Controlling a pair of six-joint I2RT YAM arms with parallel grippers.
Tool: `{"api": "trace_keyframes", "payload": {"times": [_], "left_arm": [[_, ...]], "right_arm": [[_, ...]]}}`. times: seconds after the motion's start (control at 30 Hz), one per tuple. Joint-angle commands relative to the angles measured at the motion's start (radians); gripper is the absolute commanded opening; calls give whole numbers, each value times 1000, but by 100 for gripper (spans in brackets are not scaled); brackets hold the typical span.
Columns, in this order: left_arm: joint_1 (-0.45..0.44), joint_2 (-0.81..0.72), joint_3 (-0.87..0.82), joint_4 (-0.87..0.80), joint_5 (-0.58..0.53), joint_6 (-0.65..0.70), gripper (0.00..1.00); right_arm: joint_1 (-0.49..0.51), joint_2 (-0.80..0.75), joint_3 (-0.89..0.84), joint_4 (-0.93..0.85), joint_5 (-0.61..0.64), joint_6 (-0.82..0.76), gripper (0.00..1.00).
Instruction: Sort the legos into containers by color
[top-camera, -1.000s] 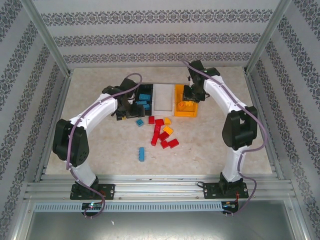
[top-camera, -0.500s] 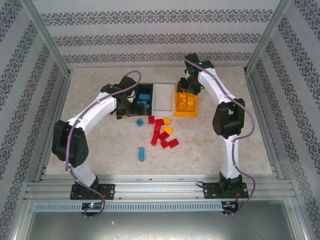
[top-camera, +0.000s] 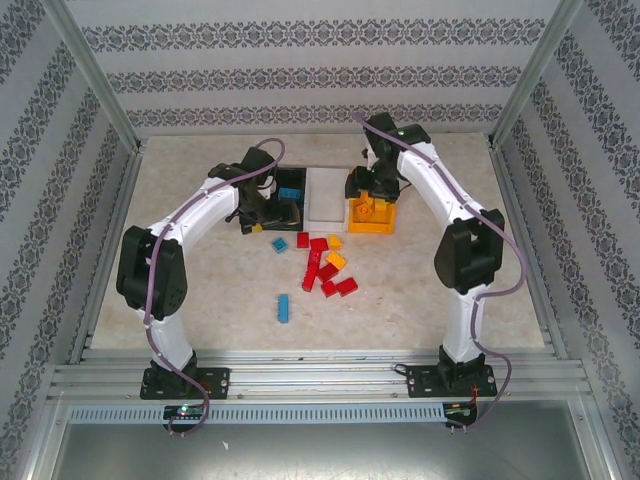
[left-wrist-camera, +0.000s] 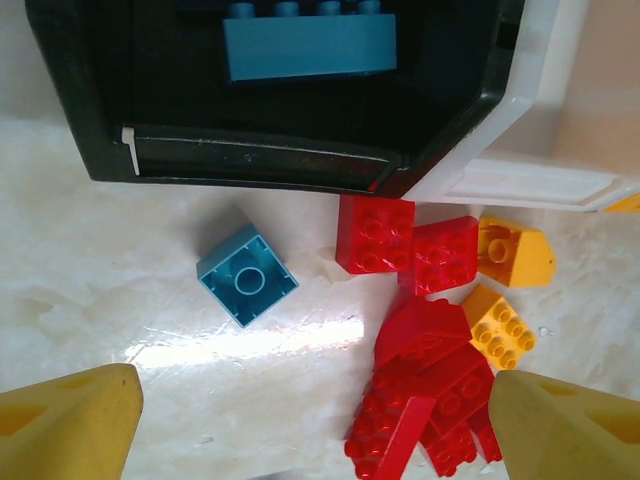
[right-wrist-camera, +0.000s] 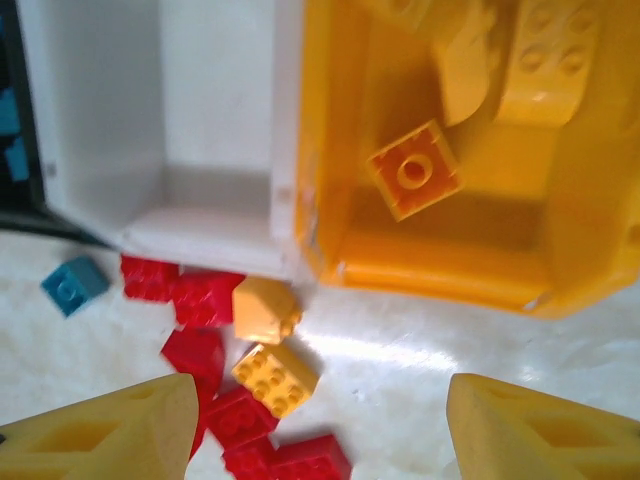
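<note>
You have the left gripper (left-wrist-camera: 315, 425) just left of the white bin (top-camera: 326, 196) and the right gripper (right-wrist-camera: 320, 430) just right of it, both jaws spread wide, gripping nothing.

Desk (top-camera: 200, 290): pale beige, marbled finish, evenly lit. A bright glare patch (left-wrist-camera: 250, 345) shows on it in the left wrist view.

Back wall (top-camera: 320, 60), left wall (top-camera: 50, 200) and right wall (top-camera: 590, 200): white covering with grey ornamental bands.

Aluminium posts (top-camera: 93, 75) rise from the desk's far corners.

A grooved aluminium rail (top-camera: 320, 378) runs along the near edge. Just outside it lie a slotted strip (top-camera: 320, 412) and a grey metal sheet (top-camera: 320, 450).
</note>
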Motion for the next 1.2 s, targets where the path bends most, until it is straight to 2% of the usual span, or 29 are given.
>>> {"api": "trace_keyframes", "payload": {"times": [0.0,0.27,0.43,0.67,0.9,1.07,1.17], "left_arm": [[5,-21,-5,40,39,-83,90],[7,-60,-22,53,29,-96,91],[12,-42,-26,92,94,-74,91],[14,-178,-292,232,113,-44,91],[19,-204,-358,256,141,-27,92],[22,-163,-328,248,136,-13,92],[29,-152,-312,264,160,-50,92]], "right_arm": [[-9,-49,-87,77,-104,-23,71],[8,-102,-174,97,-117,-42,74],[80,-155,-220,21,-67,-52,73],[227,-217,-382,67,9,19,71],[271,-202,-482,125,42,78,65],[270,-128,-470,177,35,52,63],[269,-76,-432,181,21,49,63]]}}
